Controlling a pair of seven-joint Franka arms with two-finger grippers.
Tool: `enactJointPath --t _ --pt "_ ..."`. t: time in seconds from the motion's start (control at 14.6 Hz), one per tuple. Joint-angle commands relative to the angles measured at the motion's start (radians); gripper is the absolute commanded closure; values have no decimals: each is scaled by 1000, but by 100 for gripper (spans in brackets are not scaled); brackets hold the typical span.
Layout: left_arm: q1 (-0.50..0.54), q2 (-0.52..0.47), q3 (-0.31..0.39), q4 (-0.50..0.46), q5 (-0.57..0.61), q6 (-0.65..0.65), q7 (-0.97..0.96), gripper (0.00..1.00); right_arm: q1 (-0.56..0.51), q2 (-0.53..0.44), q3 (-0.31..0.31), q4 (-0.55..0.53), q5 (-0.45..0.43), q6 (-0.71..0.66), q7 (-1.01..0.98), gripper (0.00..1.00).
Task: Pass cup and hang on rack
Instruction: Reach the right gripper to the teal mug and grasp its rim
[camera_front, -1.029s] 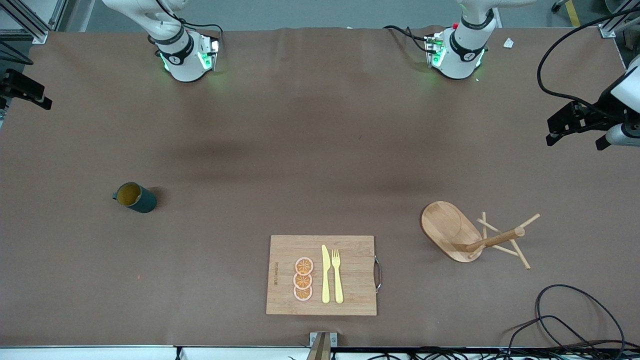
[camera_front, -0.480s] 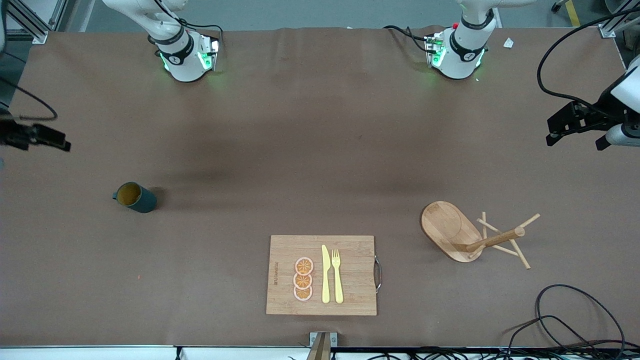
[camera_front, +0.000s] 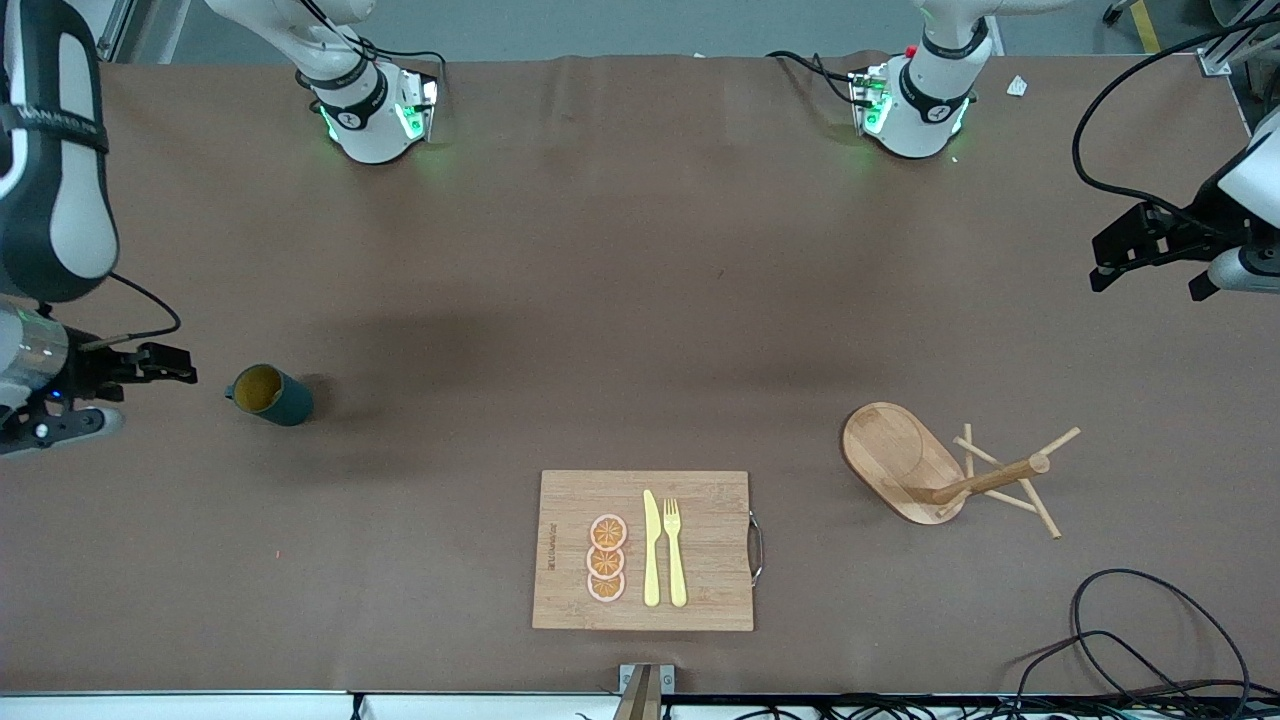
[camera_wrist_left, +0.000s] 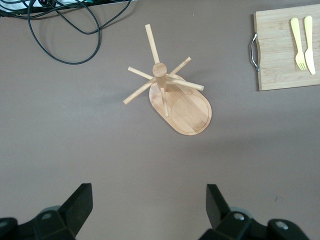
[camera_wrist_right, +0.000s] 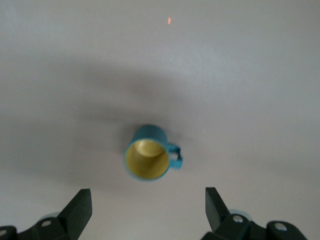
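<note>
Beside the right end effector, which hung spread and empty, the cup stood upright on the worktop, nothing inside, apparently awaiting pickup. Below the left end effector, also spread and empty, stood the rack, its pegs bare, seemingly waiting for the handover.

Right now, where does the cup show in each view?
Front view: the cup stands upright toward the right arm's end of the table, beside the right gripper.
Left wrist view: not in it.
Right wrist view: cup mid-picture.
Shared landmark: the right gripper, open, shows in both.
</note>
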Motion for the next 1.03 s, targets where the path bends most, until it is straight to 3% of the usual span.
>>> enactJointPath --t 0.0,0.27,0.62,0.82,0.96 --pt "-3 5 -2 17 11 -12 -10 0 -51 23 11 -99 48 124 -172 0" --pt "-3 5 -4 17 11 -12 -11 0 -60 36 11 -262 85 302 -287 0" --pt "-4 5 -4 17 11 -12 -11 0 -56 83 14 -363 85 491 -327 2" --pt "-3 5 -4 17 11 -12 -10 0 -54 97 14 -373 85 493 -326 14" --pt "-1 5 -4 17 11 -12 -10 0 -51 97 14 -383 85 493 -327 40"
